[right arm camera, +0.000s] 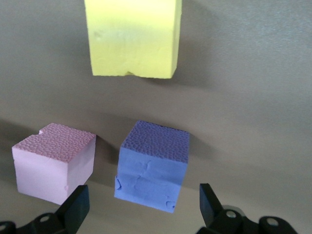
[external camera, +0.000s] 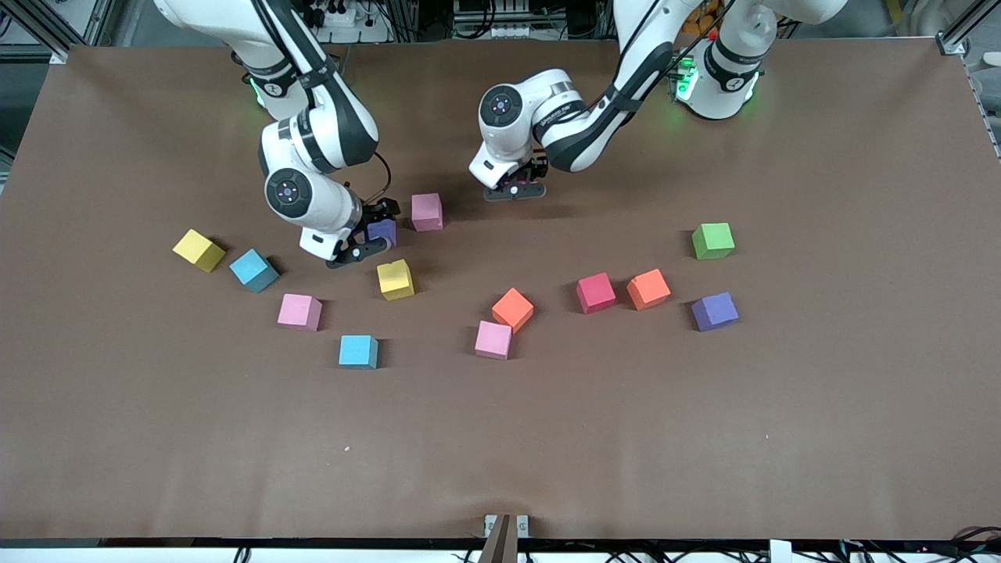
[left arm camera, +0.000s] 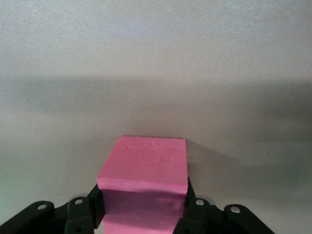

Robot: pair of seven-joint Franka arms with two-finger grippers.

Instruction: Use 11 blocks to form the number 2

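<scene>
Readable text: we find none; the small lettering on the left arm (external camera: pixel 579 117) is too tiny to read.

White arms (external camera: pixel 313 156) — black joints; black fingers (right arm camera: pixel 73 209)

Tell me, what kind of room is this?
Probably a robot lab. Two white robot arms are mounted at a brown table scattered with foam blocks, and metal framing and cables stand past the arms' bases.
</scene>
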